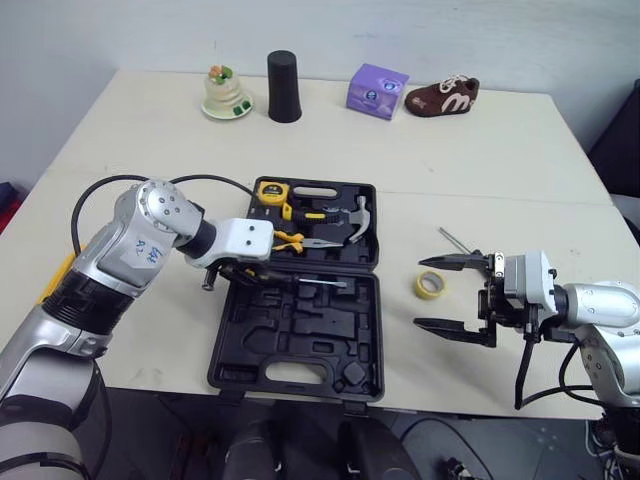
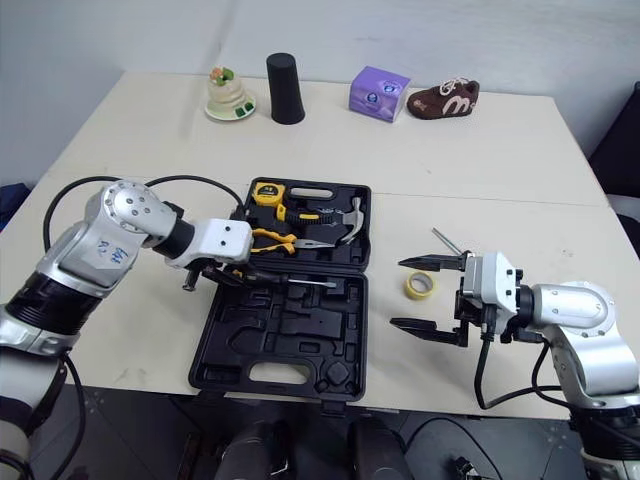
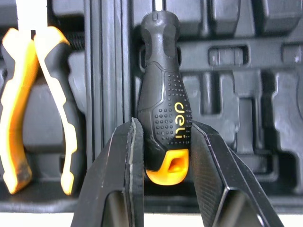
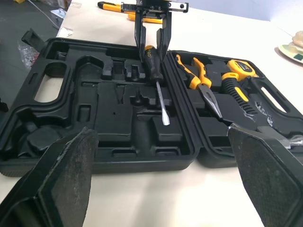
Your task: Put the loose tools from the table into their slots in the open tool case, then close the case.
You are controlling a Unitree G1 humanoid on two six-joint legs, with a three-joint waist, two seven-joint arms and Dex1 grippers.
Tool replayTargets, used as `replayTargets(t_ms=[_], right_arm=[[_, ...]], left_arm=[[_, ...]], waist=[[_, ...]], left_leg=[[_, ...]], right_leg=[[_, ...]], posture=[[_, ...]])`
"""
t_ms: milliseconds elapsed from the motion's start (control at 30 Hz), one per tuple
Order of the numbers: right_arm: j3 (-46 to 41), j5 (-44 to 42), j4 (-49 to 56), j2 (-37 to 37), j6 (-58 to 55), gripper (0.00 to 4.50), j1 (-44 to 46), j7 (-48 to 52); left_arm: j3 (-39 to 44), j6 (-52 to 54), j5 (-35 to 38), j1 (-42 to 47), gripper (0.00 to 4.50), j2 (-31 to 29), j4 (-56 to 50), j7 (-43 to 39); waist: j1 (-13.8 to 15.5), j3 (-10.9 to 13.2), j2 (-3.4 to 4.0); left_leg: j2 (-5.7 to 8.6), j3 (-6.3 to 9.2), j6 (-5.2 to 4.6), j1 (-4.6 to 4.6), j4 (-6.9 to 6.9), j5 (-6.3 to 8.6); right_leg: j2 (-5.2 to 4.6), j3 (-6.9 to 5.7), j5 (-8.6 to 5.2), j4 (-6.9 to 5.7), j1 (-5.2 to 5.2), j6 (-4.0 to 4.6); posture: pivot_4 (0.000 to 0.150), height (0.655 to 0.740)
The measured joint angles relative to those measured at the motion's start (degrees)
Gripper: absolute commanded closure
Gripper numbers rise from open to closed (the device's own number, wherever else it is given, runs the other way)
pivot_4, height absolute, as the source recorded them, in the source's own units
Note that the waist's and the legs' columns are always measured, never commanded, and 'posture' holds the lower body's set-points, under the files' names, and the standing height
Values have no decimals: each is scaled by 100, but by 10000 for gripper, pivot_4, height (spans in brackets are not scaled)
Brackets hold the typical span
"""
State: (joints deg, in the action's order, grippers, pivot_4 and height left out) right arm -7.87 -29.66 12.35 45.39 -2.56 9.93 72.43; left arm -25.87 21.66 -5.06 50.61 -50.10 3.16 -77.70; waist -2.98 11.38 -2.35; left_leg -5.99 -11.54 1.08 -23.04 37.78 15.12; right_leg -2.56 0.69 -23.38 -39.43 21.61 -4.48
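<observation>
The black tool case [image 1: 300, 345] lies open in the middle of the table. My left gripper [image 1: 232, 270] is shut on a screwdriver [image 3: 163, 94] by its black and orange handle. The screwdriver's shaft [image 1: 322, 284] lies across the near half of the case, just in front of the hinge. In the far half sit pliers [image 1: 300, 240], a tape measure [image 1: 270, 192] and a hammer [image 1: 358, 220]. My right gripper [image 1: 443, 293] is open above the table to the right of the case. A yellow tape roll [image 1: 431, 284] lies just beyond its fingers, and a thin metal rod [image 1: 452, 240] lies behind that.
At the table's far edge stand a small cake dish [image 1: 226, 92], a black cup [image 1: 284, 87], a purple box [image 1: 376, 91] and a brown shoe [image 1: 441, 97]. A yellow and black tool [image 4: 113, 5] lies on the table beside my left arm.
</observation>
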Motion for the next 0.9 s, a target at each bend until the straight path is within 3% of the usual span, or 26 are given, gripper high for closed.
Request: replayTargets(t_ms=[333, 367, 467, 767, 900], right_arm=[[0, -1, -50, -14, 142, 0, -5, 25], [2, 0, -51, -15, 145, 0, -4, 30], [5, 5, -64, -15, 148, 0, -3, 47], [30, 15, -92, -16, 148, 0, 45, 46], [37, 33, -99, -59, 155, 0, 34, 36]], left_arm=[[70, -202, -187, 55, 35652, 202, 209, -68], [82, -163, -174, 51, 25145, 248, 210, -71], [111, -217, -157, 35, 13503, 304, 230, -67], [875, -676, 432, 36, 13503, 581, 553, 83], [1787, -931, 1302, -429, 29954, 1094, 588, 360]], waist=[[17, 0, 1], [22, 0, 0], [50, 0, 0], [96, 0, 1], [94, -3, 5]], left_leg=[[-6, 4, -1, 1, 17, 0], [-7, 4, -1, 1, 18, 0], [-7, 5, -1, 0, 20, 0], [-17, 6, -1, 0, 22, 1], [-19, 6, -1, 1, 23, 1]], right_leg=[[-1, -2, 0, -14, -4, 0], [-1, -2, 0, -14, -4, 0], [-1, -2, 0, -16, -4, 0], [-1, -4, 0, -18, -2, 0], [-8, -3, 0, -20, -3, 0]], posture=[[1500, 7400], [1500, 7400], [1500, 7400], [1500, 7400], [1500, 7400]])
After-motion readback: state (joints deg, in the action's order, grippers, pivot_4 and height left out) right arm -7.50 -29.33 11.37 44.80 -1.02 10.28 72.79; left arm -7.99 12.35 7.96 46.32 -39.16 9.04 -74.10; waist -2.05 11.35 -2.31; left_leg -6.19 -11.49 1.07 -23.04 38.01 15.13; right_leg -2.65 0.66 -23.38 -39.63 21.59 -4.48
